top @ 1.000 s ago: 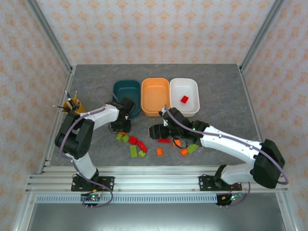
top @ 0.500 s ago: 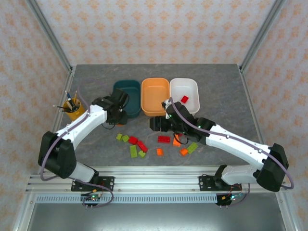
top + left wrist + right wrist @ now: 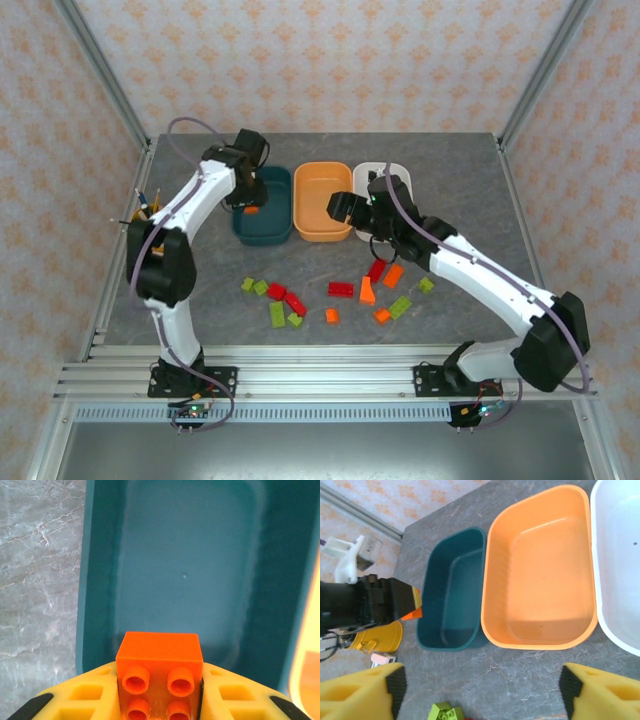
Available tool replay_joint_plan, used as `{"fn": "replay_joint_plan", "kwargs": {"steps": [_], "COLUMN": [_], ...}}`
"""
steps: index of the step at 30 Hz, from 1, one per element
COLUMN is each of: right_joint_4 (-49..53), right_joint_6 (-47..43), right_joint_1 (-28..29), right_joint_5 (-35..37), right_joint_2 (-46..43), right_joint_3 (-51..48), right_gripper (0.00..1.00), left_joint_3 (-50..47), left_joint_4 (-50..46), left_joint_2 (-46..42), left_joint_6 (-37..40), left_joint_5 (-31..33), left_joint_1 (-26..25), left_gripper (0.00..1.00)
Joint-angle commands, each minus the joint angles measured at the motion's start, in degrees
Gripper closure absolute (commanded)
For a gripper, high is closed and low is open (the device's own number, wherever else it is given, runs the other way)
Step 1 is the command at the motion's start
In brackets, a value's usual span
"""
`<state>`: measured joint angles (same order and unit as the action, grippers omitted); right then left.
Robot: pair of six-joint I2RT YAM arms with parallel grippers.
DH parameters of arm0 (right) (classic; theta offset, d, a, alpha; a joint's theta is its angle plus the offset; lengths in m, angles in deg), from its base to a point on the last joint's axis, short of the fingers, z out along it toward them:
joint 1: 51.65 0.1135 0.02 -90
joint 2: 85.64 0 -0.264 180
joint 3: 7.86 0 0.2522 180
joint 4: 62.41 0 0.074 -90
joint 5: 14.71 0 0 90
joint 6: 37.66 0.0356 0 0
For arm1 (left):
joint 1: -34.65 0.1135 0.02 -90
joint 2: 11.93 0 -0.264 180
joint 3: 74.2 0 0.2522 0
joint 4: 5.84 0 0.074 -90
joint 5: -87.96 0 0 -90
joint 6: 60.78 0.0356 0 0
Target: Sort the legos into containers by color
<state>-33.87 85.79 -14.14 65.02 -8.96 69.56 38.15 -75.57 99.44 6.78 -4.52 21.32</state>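
Note:
My left gripper (image 3: 248, 204) hangs over the dark teal tub (image 3: 268, 226), shut on an orange lego (image 3: 160, 665) whose studs face the camera; the same brick (image 3: 413, 613) shows at the tub's left rim. My right gripper (image 3: 480, 680) is wide open with nothing in it, above the table just in front of the orange tub (image 3: 540, 575), and it reads as a dark block (image 3: 341, 208) from above. The white tub (image 3: 396, 168) is partly hidden by the right arm. Several red, orange and lime green legos lie loose on the table, such as a red one (image 3: 341, 289) and a green one (image 3: 277, 314).
A yellow cup of pencils (image 3: 149, 213) stands at the left, beside the left arm; it also shows as the yellow cup (image 3: 377, 637). Metal frame posts and patterned walls bound the table. Bare grey tabletop lies to the right of the white tub (image 3: 620, 555).
My left arm swung from the table by the pile up over the teal tub, carrying the orange lego. My right arm rose from the pile toward the tubs, leaving the red lego on the table.

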Motion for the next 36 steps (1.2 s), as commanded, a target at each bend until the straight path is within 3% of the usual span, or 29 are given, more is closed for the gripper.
{"fn": "replay_joint_plan", "kwargs": {"steps": [1, 6, 16, 21, 25, 28, 32, 36], "right_joint_4": [2.38, 9.41, 13.79, 19.9, 28.32, 35.85, 39.27, 37.77], "right_joint_6": [4.16, 4.18, 3.3, 2.82, 5.46, 10.3, 15.36, 17.22], "right_joint_1": [-2.08, -3.24, -4.17, -4.38, -5.77, -8.46, -15.8, -21.27], "right_joint_5": [-4.26, -4.84, -4.16, 1.46, 9.03, 13.44, 9.55, 4.07], "right_joint_2": [3.3, 5.6, 4.52, 3.06, -0.09, -3.64, -8.53, -10.52], "right_joint_3": [3.59, 6.74, 5.59, 7.26, 6.57, 3.39, -5.72, -13.7], "right_gripper": [0.13, 0.04, 0.03, 0.04, 0.08, 0.11, 0.14, 0.13], "left_joint_3": [5.14, 11.62, 19.14, 19.19, 19.15, 18.81, 15.17, 5.57], "left_joint_4": [-2.67, -2.66, -2.53, -2.83, -2.86, -2.56, 0.27, 5.88], "left_joint_2": [5.65, 13.65, 23.01, 23.59, 20.89, 16.53, 7.13, -5.5], "left_joint_6": [0.9, 1.09, -0.21, -0.51, -0.84, -1.84, -2.96, -3.71], "left_joint_5": [2.57, 1.75, -0.1, -0.23, -0.71, -1.14, -4.14, -10.06], "left_joint_1": [0.63, 0.84, 0.98, 0.94, 1.0, 0.94, -0.31, -2.96], "left_gripper": [0.71, 0.7, 0.68, 0.52, 0.35, 0.28, 0.18, 0.12]}}
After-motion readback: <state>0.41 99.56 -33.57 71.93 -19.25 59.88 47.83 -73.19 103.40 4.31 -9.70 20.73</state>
